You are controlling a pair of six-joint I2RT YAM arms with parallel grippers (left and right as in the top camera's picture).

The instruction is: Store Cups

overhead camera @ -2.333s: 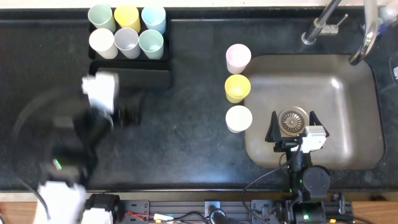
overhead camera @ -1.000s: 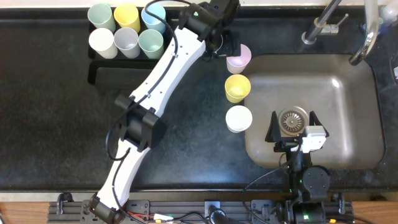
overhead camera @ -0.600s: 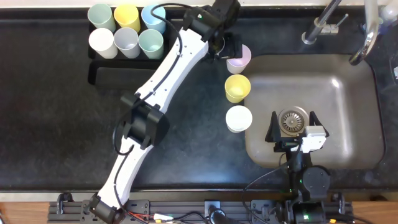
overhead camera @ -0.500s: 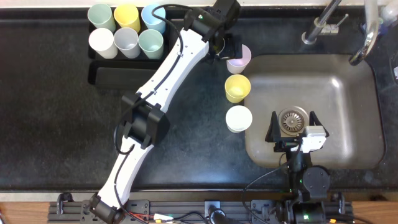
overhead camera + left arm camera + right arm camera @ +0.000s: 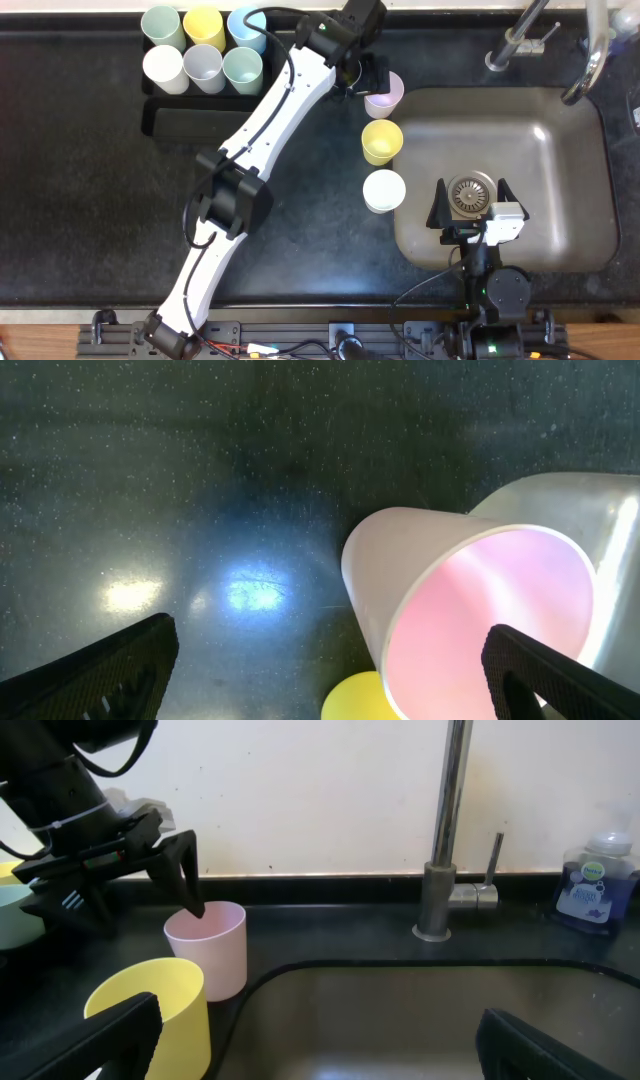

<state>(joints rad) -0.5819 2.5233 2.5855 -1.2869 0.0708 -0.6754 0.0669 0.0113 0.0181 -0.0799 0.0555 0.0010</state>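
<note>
On the table (image 5: 90,180), the tray (image 5: 210,124) at the far left carries six cups (image 5: 205,68) in its two far rows; these count as stored. Three cups stand loose in a line along the left rim of the sink (image 5: 560,200), well apart from the tray: the pink cup (image 5: 384,92) farthest, the yellow cup (image 5: 382,141) in the middle, the white cup (image 5: 384,190) nearest. All three are upright and none is lifted. Judgement: the task is about two-thirds done, with three cups left to fetch. The left arm (image 5: 270,120) lies stretched diagonally across the table, and its tool (image 5: 368,78) is at the pink cup with the jaws spread wide. The cup is not between them, one finger (image 5: 188,870) at its rim, and nothing is gripped yet. Judgement: the pink cup is the next to go. The right arm is folded low at the near edge, its tool (image 5: 470,202) over the sink by the drain, jaws wide apart and holding nothing.
</note>
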